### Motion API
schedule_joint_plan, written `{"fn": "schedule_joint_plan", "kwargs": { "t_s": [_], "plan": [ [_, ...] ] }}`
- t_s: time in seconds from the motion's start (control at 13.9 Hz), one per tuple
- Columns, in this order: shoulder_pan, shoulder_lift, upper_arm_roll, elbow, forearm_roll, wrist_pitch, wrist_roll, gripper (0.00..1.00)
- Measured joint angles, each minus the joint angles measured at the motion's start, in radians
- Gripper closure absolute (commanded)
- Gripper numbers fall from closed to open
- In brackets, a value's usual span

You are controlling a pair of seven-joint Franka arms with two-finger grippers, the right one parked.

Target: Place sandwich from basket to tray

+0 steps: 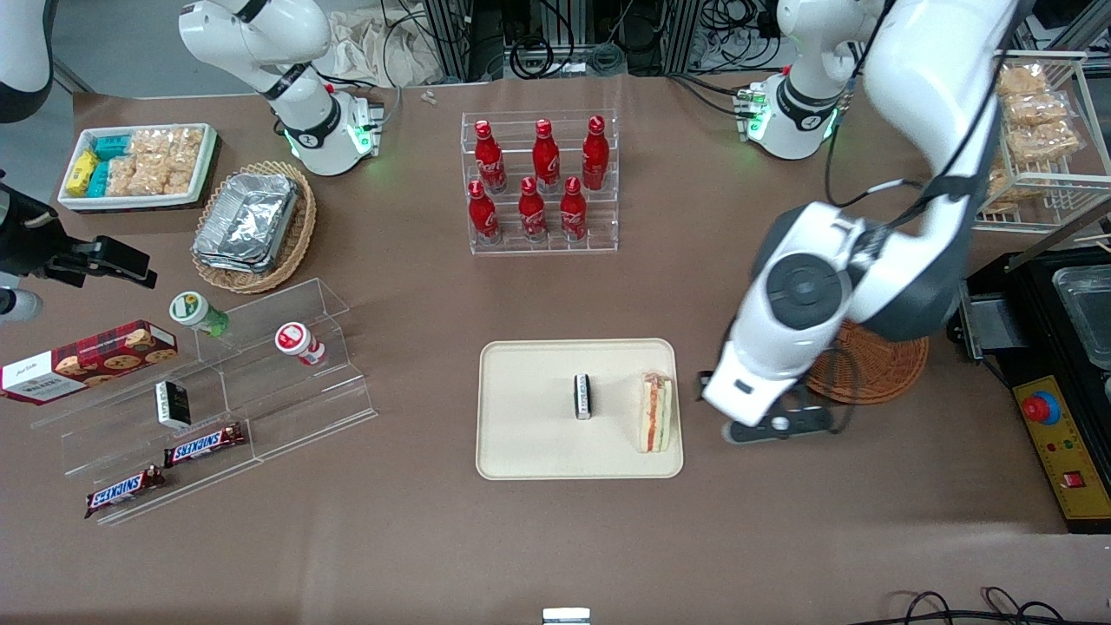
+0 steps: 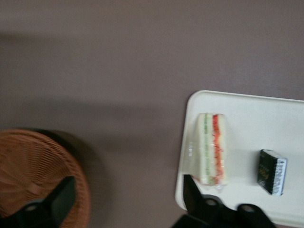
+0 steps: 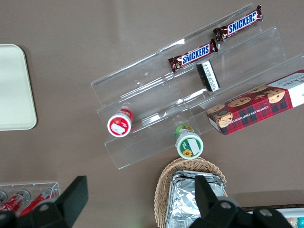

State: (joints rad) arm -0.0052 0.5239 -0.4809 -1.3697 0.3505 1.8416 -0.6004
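Front view: the sandwich lies on the tray, at the tray's edge nearest the working arm, beside a small dark packet. The pincer hangs over bare surface between tray and basket, its fingers spread wide, gripping nothing. The basket holds nothing visible.

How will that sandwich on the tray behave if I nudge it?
The sandwich stands on a narrow edge on the tray, so it could tip. Soft bread layers probably squash easily. The tool, open, hangs between basket and tray.
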Motion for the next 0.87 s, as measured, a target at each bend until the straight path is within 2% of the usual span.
{"fn": "schedule_joint_plan", "kwargs": {
  "t_s": [0.22, 0.51, 0.72, 0.87],
  "plan": [
    [0.047, -0.074, 0.071, -0.057, -0.093, 0.001, 0.189, 0.01],
    [0.047, -0.217, 0.261, -0.187, -0.278, 0.052, 0.487, 0.00],
    [0.053, -0.375, 0.344, -0.382, -0.310, 0.149, 0.610, 0.00],
    [0.052, -0.438, 0.366, -0.431, -0.312, 0.145, 0.649, 0.00]
  ]
}}
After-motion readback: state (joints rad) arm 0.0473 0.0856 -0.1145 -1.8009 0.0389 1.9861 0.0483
